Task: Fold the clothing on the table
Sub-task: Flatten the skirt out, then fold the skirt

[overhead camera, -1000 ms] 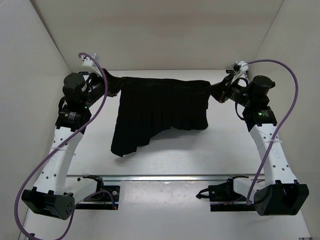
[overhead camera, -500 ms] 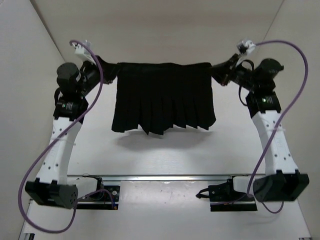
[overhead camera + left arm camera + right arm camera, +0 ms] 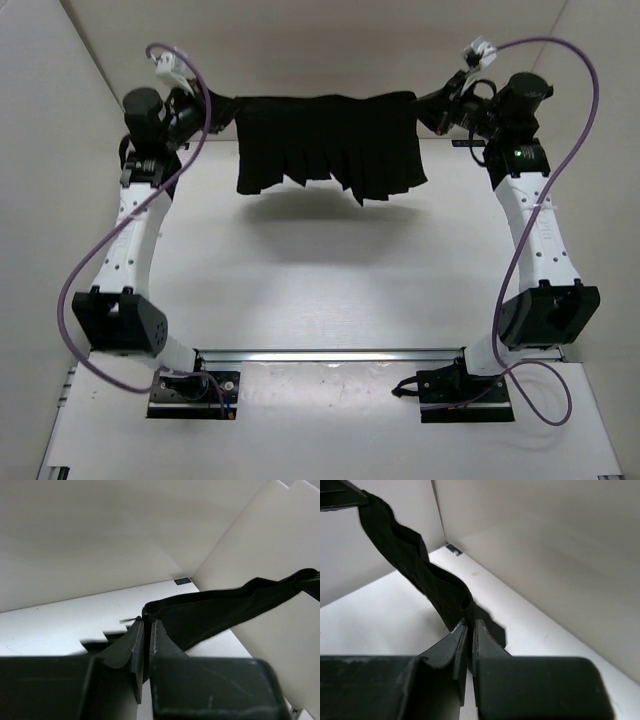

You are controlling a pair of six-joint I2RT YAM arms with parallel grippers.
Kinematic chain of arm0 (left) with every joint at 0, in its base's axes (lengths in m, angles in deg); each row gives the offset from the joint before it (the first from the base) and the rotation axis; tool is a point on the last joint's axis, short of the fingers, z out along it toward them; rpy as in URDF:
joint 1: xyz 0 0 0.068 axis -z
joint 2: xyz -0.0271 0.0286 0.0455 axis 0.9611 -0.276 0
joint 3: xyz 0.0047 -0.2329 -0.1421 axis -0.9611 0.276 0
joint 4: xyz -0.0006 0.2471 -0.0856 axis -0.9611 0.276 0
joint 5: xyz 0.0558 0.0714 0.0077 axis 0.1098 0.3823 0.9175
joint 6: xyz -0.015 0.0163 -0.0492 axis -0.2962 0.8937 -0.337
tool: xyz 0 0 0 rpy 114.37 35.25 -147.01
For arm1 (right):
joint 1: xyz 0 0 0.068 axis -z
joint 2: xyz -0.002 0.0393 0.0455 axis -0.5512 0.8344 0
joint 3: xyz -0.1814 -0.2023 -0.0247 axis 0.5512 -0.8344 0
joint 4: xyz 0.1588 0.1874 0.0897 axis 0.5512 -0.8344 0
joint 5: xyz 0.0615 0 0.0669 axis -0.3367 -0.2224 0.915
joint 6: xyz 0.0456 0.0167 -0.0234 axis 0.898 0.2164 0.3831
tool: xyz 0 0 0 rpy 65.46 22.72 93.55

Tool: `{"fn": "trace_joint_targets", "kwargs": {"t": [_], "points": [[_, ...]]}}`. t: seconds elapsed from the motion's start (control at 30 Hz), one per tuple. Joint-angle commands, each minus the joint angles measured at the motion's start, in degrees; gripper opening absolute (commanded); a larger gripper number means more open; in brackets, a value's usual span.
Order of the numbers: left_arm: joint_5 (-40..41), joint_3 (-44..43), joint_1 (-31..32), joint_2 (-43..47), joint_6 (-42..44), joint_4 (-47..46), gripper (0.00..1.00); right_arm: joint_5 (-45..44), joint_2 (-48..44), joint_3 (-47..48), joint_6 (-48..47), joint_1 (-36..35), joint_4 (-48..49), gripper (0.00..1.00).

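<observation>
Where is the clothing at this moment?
In the top view the clothing hangs stretched across the far end of the table, held off its surface, one top corner pinched in the left fingers and the other in the right fingers.

A robotics laboratory test cell is indicated. A large white table [image 3: 330, 290] is enclosed at the back and both sides by plain white panels [image 3: 320, 50], so that a bare, evenly lit booth is formed. Two white-and-black robot arms, the left arm [image 3: 130, 240] and the right arm [image 3: 535, 230], are mounted on black base plates [image 3: 195, 390] at the near edge, just in front of a metal rail [image 3: 330, 355] laid across the tabletop. Purple cables [image 3: 63, 305] are looped loosely along each arm up to the wrist. A small blue corner mark [image 3: 183, 581] is seen on the tabletop where it meets the panels
</observation>
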Motion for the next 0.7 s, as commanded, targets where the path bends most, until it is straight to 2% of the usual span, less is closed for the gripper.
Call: {"fn": "trace_joint_targets", "kwargs": {"t": [0.0,0.1,0.13,0.17,0.2,0.27,0.33,0.4,0.47,0.57,0.67], "points": [[0.87,13.43,1.45,8.96,1.8,-5.28,0.0,-0.14,-2.91,-10.17,-1.98,-0.03,4.14,0.0],[4.39,30.14,3.9,15.73,1.99,-8.64,0.0,-5.57,-7.05,-24.84,-2.59,-2.93,4.95,0.0],[5.43,36.55,4.17,17.06,1.89,-9.08,0.0,-10.64,-9.92,-31.25,-2.16,-4.59,7.21,0.0],[6.92,39.14,4.7,19.07,0.93,-9.26,0.0,-15.3,-12.48,-34.8,-1.89,-5.39,7.75,0.0],[8.07,44.21,5.31,20.57,-1.25,-7.78,0.0,-17.35,-13.81,-40.49,-0.59,-7.32,8.63,0.0],[5.82,51.18,5.58,22.95,-3.73,-6.97,0.0,-24.89,-18.72,-48.7,2.05,-10.84,7.24,0.0],[5.27,60.04,7.67,28.82,-6.1,-5.76,0.0,-28.08,-23.19,-56.85,3.37,-16.54,4.18,0.0],[9.9,64.55,10.92,34.7,-7.07,-0.75,0.0,-31.67,-30.83,-61.62,4.87,-21.29,-0.57,0.0],[13.42,68.32,13.57,43.66,-8.12,8.1,0.0,-34.07,-37.68,-66.89,11.17,-26.3,-6.28,0.0],[14.41,71.41,14.55,55.26,-9.53,17.33,0.0,-30.39,-48.78,-72.0,18.12,-24.23,-12.52,0.0],[15.28,71.86,12.79,64.59,-10.06,25.6,0.0,-27.65,-59.65,-73.59,18.93,-20.53,-19.73,0.0]]}}
